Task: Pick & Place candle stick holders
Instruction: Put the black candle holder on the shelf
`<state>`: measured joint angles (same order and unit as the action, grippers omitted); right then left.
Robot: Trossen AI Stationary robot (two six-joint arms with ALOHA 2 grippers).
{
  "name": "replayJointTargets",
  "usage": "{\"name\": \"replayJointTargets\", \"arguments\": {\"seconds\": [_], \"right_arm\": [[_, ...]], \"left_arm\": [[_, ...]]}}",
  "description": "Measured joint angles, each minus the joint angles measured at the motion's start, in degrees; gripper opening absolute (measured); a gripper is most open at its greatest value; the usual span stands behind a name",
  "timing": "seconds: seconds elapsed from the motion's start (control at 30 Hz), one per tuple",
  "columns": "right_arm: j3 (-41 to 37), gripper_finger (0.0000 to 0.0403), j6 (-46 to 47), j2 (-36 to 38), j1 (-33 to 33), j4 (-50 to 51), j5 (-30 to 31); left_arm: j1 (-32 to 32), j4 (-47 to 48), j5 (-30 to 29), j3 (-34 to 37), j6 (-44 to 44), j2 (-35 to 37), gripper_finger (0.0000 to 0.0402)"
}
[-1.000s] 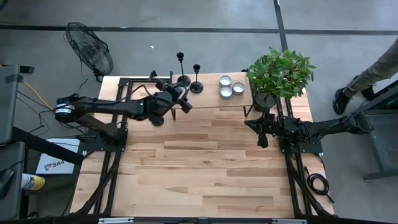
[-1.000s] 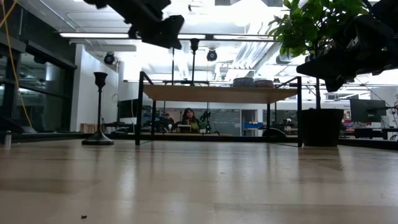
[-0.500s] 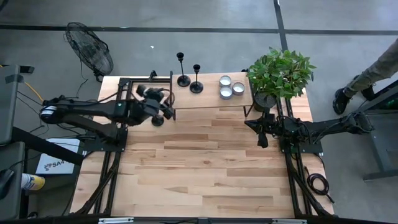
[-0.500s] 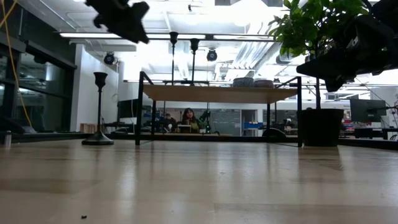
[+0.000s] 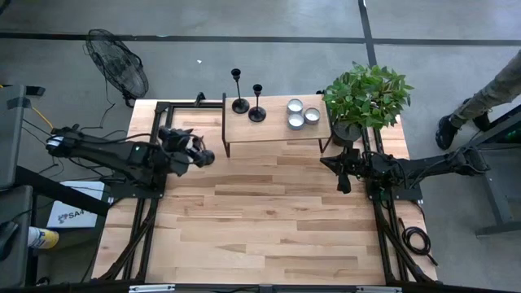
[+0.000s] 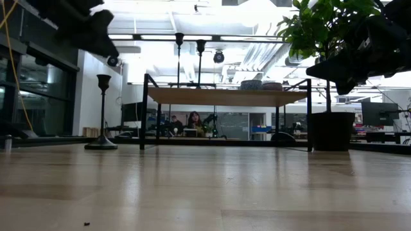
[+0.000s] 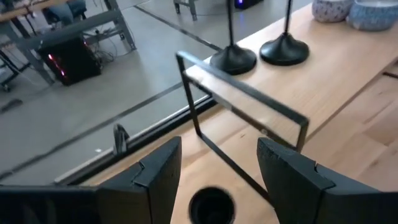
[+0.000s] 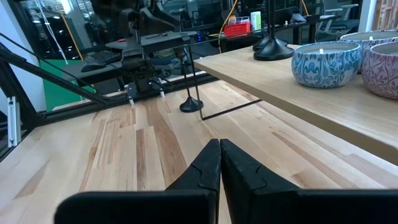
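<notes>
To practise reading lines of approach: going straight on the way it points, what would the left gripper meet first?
Probably the lone candlestick holder on the table: its cup shows between the open jaws of the left gripper. If it sits below them, the black shelf frame comes first.

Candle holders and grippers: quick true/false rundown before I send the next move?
1. Two candle holders stand on the raised shelf. True: one and another stand side by side at its left end.
2. The third holder lies tipped over. False: it stands upright on the table, left of the shelf.
3. The left gripper is open above the third holder. True: its fingers stand apart with the holder's cup below them.
4. The right gripper holds a holder. False: it is shut on nothing, near the plant pot.
5. Four candle bowls sit on the shelf. False: there are three.
</notes>
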<state>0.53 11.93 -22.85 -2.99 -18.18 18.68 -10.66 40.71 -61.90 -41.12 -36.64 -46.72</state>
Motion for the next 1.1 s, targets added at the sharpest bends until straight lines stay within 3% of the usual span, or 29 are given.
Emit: {"name": "replayJointTargets", "arguments": {"seconds": [0.17,0.37,0.73,1.1], "right_arm": [[0.0,0.0005,0.0,0.0,0.0,0.01,0.01],[0.0,0.0005,0.01,0.0,0.0,0.0,0.0],[0.01,0.0005,0.01,0.0,0.0,0.01,0.0],[-0.01,0.0005,0.0,0.0,0.0,0.01,0.0]], "left_arm": [[-3.11,-0.25,-1.51,5.51,-5.79,5.62,0.0205],[-8.26,-0.25,-0.94,9.66,-6.92,9.38,0.0205],[-16.23,-0.25,-2.62,15.63,-12.92,9.51,0.0205],[-17.11,0.35,-3.16,19.12,-18.42,9.48,0.0205]]}}
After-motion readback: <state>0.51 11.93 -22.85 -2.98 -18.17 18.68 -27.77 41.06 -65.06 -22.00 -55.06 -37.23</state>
